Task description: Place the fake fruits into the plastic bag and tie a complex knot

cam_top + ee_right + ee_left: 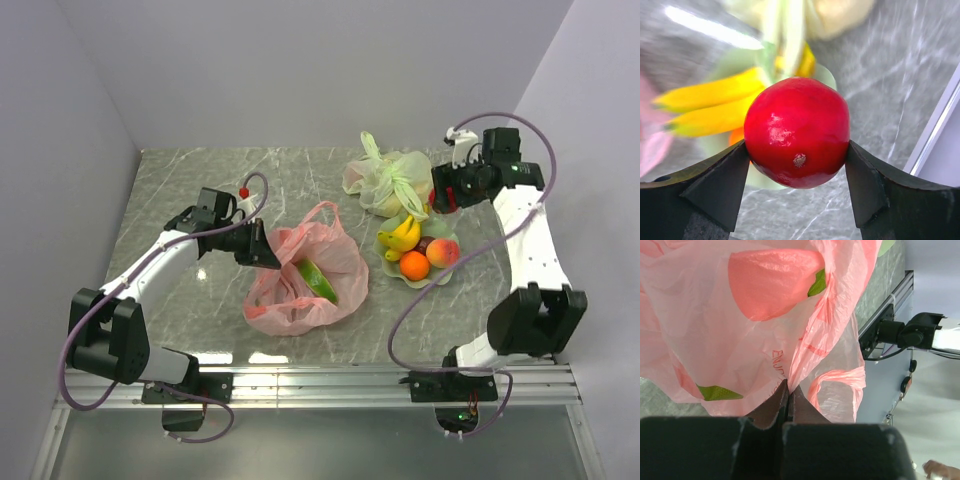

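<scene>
Step in hand: judged to be moving one fruit from the plate over to the bag.
Right gripper (797, 149): fingers clamped on either side of the small red fruit (797, 125), which is held clear above the plate (405, 281), near the knotted pale green bag (388, 180).
Left gripper (788, 390): jaws together, pinching a fold of the plastic bag (300, 290) at its left rim.
Bag: lies between the arms, left of the plate; the long green piece (318, 282) is already inside.
On plate: bananas (403, 235), orange (414, 265), peach-like fruit (443, 253).
Approach: carry the red fruit high enough to clear the bananas, then come down over the opening beside the green piece.
Release: let go only once the fruit is below the rim; it is round and glossy and would likely roll on the marble.
Left arm's part: hold the pinch up and taut so the mouth stays wide.
Unclear: how wide the mouth gapes cannot be told from the top view.
</scene>
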Tool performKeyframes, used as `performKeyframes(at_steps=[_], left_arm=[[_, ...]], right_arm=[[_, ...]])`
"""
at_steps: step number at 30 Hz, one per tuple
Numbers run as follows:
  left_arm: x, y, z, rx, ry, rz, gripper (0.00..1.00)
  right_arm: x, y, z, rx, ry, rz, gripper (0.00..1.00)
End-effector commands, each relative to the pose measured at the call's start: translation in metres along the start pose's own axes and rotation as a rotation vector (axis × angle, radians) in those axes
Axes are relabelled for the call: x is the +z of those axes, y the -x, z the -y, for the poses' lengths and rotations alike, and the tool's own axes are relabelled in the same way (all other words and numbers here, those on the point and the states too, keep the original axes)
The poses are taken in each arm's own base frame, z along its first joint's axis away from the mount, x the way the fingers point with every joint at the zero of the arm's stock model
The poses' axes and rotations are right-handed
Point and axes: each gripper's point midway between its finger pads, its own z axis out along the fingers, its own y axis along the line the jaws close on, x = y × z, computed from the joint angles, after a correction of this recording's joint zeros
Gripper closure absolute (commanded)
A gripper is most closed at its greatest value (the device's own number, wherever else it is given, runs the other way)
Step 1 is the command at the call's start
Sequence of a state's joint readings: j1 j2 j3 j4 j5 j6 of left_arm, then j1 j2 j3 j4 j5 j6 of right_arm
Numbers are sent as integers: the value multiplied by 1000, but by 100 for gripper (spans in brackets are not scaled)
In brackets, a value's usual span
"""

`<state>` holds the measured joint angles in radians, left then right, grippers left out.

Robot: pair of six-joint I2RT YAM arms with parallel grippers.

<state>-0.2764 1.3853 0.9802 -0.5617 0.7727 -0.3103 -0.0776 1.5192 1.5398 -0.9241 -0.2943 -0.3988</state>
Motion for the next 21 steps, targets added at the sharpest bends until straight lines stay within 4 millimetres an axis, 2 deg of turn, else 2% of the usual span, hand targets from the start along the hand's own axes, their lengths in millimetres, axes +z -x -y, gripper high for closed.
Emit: performKeyframes(at_steps=[1,2,3,6,7,8,9,10,12,13,16,17,18,19,20,21], left_arm=[[-7,17,15,19,-57,33,100],[-8,17,17,9,-73,29,99],[-8,18,17,2,-82,32,99],[-10,20,19,-7,-104,32,99],[-10,21,18,-16,-109,33,100],[-11,21,19,-21,-119,33,100],[-11,19,20,-28,-137,25,99],[-11,20,19,-31,-142,28,100],[-11,20,19,-41,-153,25,99],[-11,20,18,-48,-155,26,99],[-12,24,16,-62,-155,35,100],[-12,24,16,-68,-156,37,100],[-12,25,16,-74,-163,36,99],[-13,25,17,-79,-170,38,99],[-13,24,16,-93,-171,36,100],[-12,26,15,-92,-169,43,99]], right_arm=[[-48,20,-67,-67,202,106,50],[-51,20,-87,-90,255,116,51],[-54,16,-122,-134,336,118,51],[-51,1,-177,-199,454,97,54],[-53,-4,-207,-231,505,89,54],[-50,2,-218,-249,521,123,54],[-45,-2,-230,-261,538,113,54],[-39,1,-250,-275,561,121,54],[-32,4,-271,-287,592,123,54],[-27,7,-294,-295,630,130,55],[-9,6,-325,-296,647,112,55],[-7,6,-342,-322,664,120,53],[-4,10,-349,-335,642,126,51],[10,7,-356,-339,629,96,47],[13,2,-367,-358,634,84,28],[18,8,-369,-356,607,92,19]])
